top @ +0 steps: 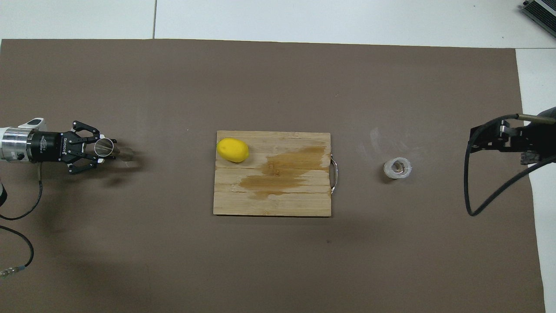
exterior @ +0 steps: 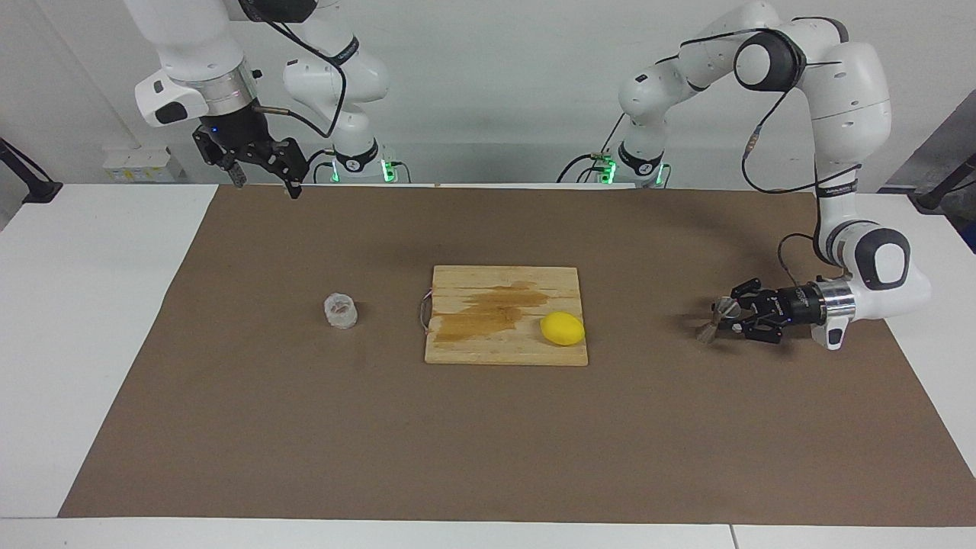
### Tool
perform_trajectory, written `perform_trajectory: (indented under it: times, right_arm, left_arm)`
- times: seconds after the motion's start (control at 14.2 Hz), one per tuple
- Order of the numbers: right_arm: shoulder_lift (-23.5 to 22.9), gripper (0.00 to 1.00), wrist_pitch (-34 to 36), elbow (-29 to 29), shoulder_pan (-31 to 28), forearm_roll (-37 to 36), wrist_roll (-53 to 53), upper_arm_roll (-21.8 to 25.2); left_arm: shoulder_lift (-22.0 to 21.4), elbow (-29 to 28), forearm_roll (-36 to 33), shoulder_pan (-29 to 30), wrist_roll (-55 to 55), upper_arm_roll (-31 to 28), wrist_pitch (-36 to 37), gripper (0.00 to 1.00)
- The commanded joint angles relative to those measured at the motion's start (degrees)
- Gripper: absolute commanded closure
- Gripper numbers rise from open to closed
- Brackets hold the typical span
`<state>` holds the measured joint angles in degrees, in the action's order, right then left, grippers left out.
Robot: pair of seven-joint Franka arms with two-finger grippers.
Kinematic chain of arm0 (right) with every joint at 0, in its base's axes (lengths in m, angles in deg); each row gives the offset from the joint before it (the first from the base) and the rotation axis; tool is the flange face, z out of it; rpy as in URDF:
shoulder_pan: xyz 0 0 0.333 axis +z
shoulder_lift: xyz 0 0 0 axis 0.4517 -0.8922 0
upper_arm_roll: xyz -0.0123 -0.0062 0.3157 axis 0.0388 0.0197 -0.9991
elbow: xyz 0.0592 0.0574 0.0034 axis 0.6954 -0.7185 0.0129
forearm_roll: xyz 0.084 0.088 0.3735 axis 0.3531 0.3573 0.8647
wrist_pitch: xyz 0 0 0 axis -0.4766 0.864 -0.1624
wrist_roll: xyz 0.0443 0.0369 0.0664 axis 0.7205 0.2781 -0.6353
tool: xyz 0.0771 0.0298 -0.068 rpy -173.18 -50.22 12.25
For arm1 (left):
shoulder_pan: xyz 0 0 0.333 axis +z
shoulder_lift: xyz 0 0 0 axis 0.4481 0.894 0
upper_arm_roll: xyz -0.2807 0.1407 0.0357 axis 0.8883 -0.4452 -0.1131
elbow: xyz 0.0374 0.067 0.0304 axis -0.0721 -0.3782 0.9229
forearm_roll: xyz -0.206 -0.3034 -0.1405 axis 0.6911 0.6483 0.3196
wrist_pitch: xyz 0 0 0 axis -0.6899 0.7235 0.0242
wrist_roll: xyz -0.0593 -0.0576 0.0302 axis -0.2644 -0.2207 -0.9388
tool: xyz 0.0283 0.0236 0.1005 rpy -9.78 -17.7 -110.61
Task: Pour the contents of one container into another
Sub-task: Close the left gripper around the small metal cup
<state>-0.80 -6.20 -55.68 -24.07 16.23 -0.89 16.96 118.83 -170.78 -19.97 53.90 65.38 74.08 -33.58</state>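
Step in hand: left gripper (exterior: 724,318) clasping steel jigger (exterior: 715,318) at left arm's end. Glass cup (exterior: 341,311) beside cutting board (exterior: 506,315). Right gripper (exterior: 263,179) unclenched, waiting. Next, likely: bringing vessels together.

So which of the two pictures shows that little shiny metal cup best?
The facing view: there the jigger shows side-on, two cones joined at a narrow waist, gripped by the left hand. The overhead view looks down into its round open mouth, so the hourglass shape is lost.
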Motion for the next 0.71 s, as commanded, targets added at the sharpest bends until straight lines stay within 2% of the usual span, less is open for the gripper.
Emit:
perform_trajectory:
  times: [0.0,0.14,0.49,0.63]
  right_arm:
    - [0.3,0.00,0.6,-0.2,-0.3,0.5,-1.4,-0.2]
    - [0.3,0.00,0.7,-0.2,-0.4,0.5,-1.4,-0.1]
    - [0.3,0.00,0.6,-0.2,-0.3,0.5,-1.4,-0.2]
    - [0.3,0.00,0.7,-0.2,-0.3,0.5,-1.4,-0.2]
  left_arm:
    - [0.2,-0.9,1.3,0.7,-0.9,0.3,0.6,0.55]
    - [0.3,-0.9,1.3,0.7,-0.9,0.3,0.5,0.57]
    - [0.4,-1.2,2.2,0.8,-1.1,0.3,0.6,0.69]
    - [0.5,-1.2,2.5,0.8,-1.1,0.3,0.6,0.71]
